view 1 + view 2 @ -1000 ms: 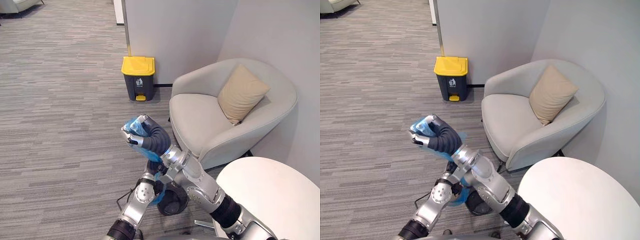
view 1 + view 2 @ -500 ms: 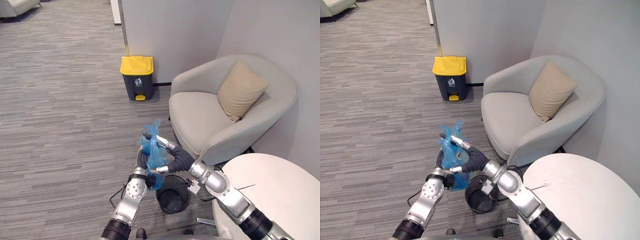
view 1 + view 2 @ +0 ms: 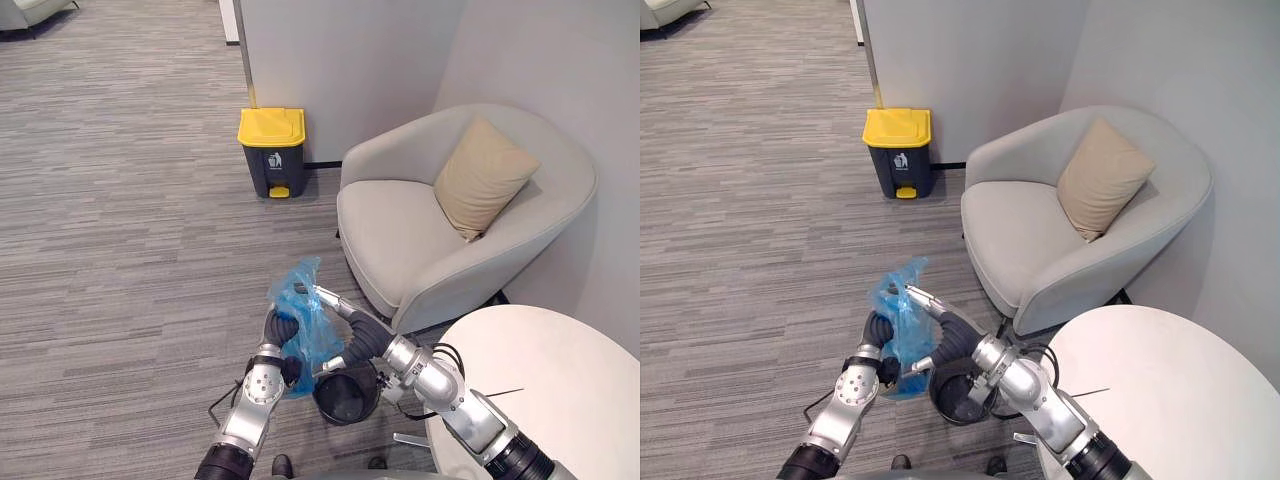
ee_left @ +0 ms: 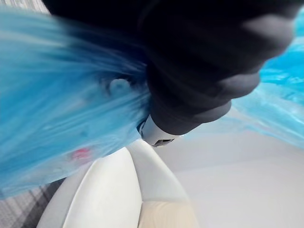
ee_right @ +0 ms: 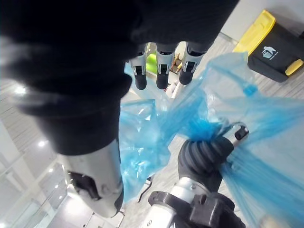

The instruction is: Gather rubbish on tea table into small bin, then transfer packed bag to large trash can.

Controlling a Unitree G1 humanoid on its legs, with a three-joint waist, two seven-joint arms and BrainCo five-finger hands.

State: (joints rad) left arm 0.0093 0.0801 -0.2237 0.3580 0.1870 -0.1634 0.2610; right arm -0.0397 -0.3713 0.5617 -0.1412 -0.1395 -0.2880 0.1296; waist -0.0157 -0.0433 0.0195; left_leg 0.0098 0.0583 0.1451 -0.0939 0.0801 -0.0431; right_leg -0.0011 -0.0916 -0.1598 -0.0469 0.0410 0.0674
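Left hand (image 5: pixel 205 154) clenching blue bag's (image 5: pixel 142 128) gathered neck, right hand (image 5: pixel 160 66) hovering straight-fingered just beside, small bin (image 3: pixel 350 418) sitting beneath both.

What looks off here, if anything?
Nothing spilled or damaged. The blue bag hangs beside the small black bin, its neck bunched in the left hand; the right hand rests straight fingers on it. The yellow-lidded trash can stands upright, lid shut.
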